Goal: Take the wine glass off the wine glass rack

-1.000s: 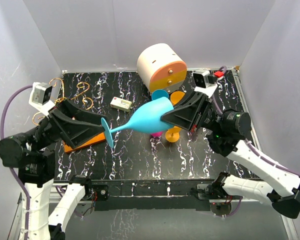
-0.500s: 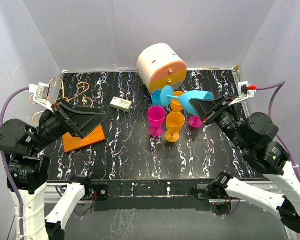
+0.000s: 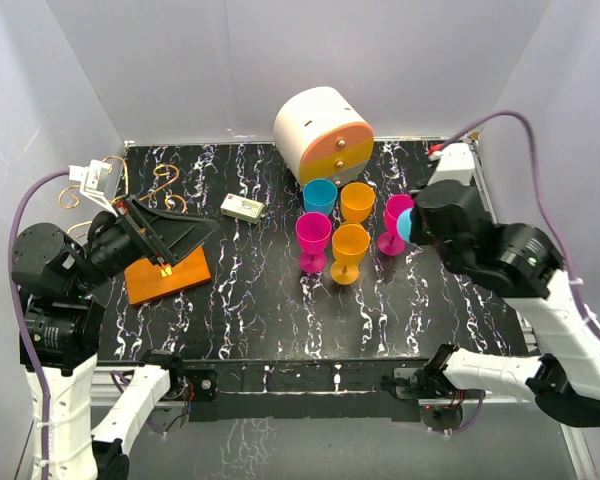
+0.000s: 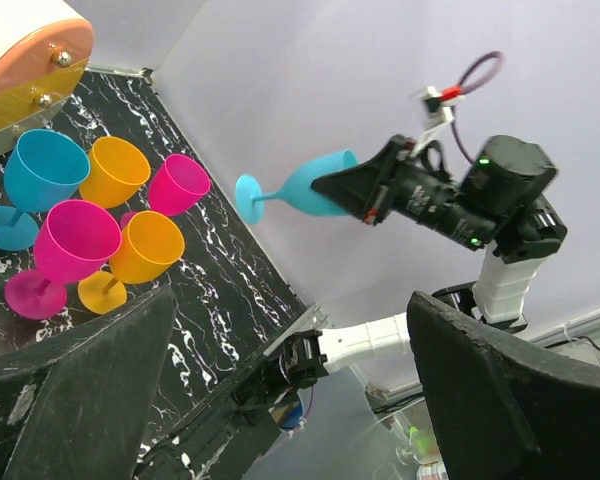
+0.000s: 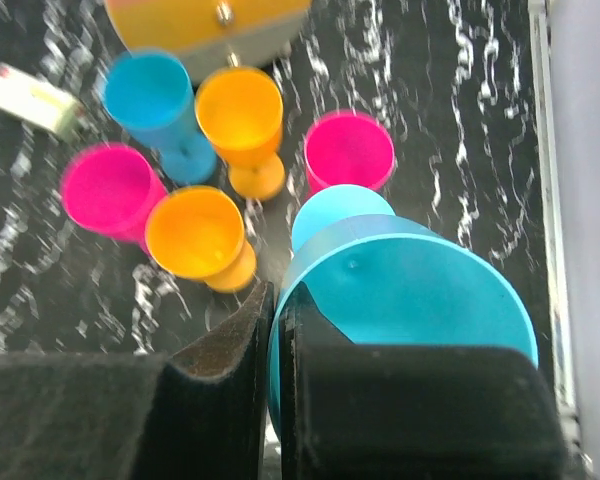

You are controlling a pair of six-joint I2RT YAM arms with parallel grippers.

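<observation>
The light blue wine glass [image 4: 298, 186] hangs in the air over the right side of the table. My right gripper [image 5: 278, 372] is shut on its bowl wall, one finger inside and one outside. From above only a sliver of the blue glass [image 3: 404, 225] shows under the right arm. The wine glass rack [image 3: 170, 277], an orange plate with golden wire hooks [image 3: 162, 184], stands at the left with nothing on it that I can see. My left gripper [image 3: 170, 238] is open and holds nothing, high above the rack's plate.
Several pink, orange and blue wine glasses [image 3: 349, 248] stand grouped mid-table, directly below and left of the held glass. A white-and-orange round cabinet [image 3: 323, 130] sits at the back. A small white box [image 3: 243, 208] lies near the rack. White walls enclose the table.
My left gripper opened wider. The right arm carried the blue glass to the right and down.
</observation>
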